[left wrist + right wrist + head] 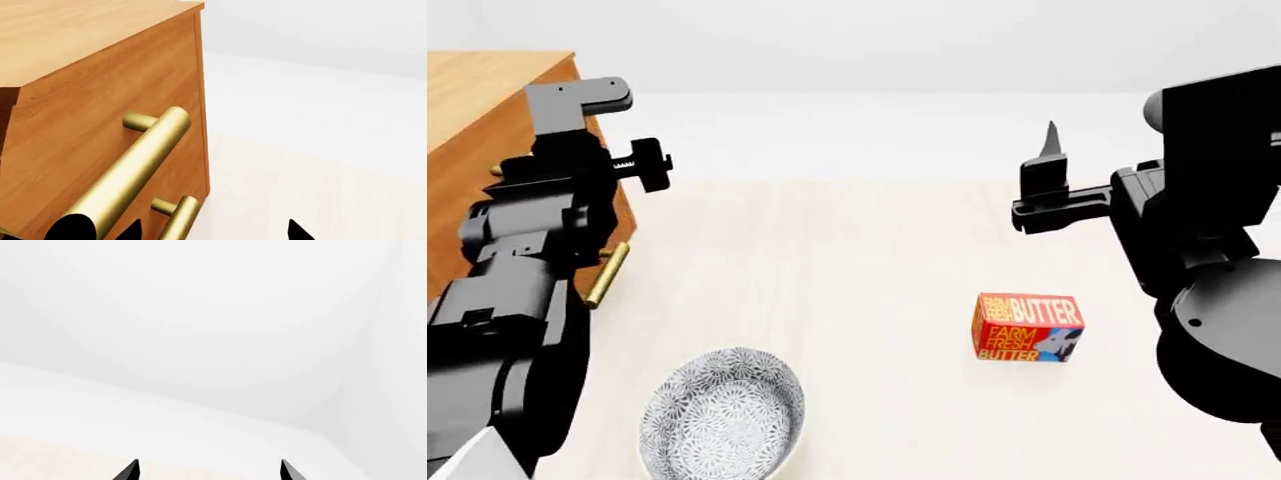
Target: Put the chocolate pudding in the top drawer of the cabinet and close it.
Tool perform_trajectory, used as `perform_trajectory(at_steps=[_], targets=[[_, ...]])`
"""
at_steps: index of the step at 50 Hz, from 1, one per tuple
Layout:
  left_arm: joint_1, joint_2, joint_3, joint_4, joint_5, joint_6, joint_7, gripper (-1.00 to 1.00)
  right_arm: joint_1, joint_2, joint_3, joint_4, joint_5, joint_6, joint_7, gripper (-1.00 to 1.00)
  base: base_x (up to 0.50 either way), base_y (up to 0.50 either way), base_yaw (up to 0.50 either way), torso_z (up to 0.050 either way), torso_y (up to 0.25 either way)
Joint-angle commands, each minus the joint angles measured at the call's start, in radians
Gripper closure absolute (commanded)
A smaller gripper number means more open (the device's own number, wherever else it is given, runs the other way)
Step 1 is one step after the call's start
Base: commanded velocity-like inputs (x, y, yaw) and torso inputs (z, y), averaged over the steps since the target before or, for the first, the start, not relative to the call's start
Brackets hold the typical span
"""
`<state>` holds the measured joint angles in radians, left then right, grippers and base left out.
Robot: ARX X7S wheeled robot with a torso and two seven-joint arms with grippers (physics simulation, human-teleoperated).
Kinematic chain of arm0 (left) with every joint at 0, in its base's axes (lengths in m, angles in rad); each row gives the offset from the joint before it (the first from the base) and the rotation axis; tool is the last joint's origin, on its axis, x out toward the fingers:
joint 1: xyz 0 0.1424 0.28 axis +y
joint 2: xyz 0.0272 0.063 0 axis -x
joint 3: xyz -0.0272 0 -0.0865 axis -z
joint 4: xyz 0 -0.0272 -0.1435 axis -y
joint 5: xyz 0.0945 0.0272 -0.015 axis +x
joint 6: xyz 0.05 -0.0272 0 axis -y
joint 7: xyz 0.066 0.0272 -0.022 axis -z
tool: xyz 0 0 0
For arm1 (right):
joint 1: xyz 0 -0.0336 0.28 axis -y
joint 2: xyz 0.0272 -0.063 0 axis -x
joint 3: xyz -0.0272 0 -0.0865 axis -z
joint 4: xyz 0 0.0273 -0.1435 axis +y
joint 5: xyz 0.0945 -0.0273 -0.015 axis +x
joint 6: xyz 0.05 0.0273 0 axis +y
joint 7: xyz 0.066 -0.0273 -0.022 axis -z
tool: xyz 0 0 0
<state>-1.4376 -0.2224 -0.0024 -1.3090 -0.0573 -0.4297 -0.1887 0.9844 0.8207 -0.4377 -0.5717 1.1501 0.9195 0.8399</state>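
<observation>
The chocolate pudding is not in view. The orange-brown cabinet (481,110) stands at the far left and also shows in the left wrist view (80,75). In that view the top drawer's brass handle (133,165) is close and large, with the lower drawer's handle (179,216) beside it. My left gripper (213,232) is open and empty, with one fingertip (133,231) just before the drawer fronts between the two handles. In the head view my left arm (554,190) covers the cabinet front. My right gripper (208,472) is open and empty, raised at the right (1048,180).
A red-orange "Farm Fresh Butter" box (1028,327) lies on the pale floor right of centre. A patterned grey bowl (723,412) sits at the near left. One brass handle end (607,272) shows beside my left arm.
</observation>
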Motion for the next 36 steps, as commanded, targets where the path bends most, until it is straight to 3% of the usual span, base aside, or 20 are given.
perform_trajectory(at_steps=[1,9,14,22,36], targets=[[0.011,0.017,0.049,0.002,0.041,0.036,0.039,-1.00,-0.004,-0.014,-0.015,0.015,-0.021,-0.011,-0.012,-1.00,0.00,0.00,0.00,0.000,0.000],[0.028,0.078,0.076,0.046,0.050,0.034,0.106,-1.00,-0.035,-0.013,-0.021,0.037,-0.056,-0.050,-0.044,-1.00,0.00,0.00,0.00,0.000,0.000],[0.152,0.116,0.101,0.365,0.042,-0.137,0.158,-1.00,-0.066,-0.008,-0.023,0.059,-0.087,-0.089,-0.075,-1.00,0.00,0.00,0.00,0.000,0.000],[0.248,0.164,0.154,0.594,0.027,-0.248,0.214,-1.00,-0.108,-0.008,-0.028,0.107,-0.135,-0.151,-0.126,-1.00,0.00,0.00,0.00,0.000,0.000],[0.317,0.199,0.187,0.763,-0.073,-0.257,0.289,-1.00,-0.127,-0.052,-0.066,0.215,-0.230,-0.243,-0.219,-1.00,0.00,0.00,0.00,0.000,0.000]])
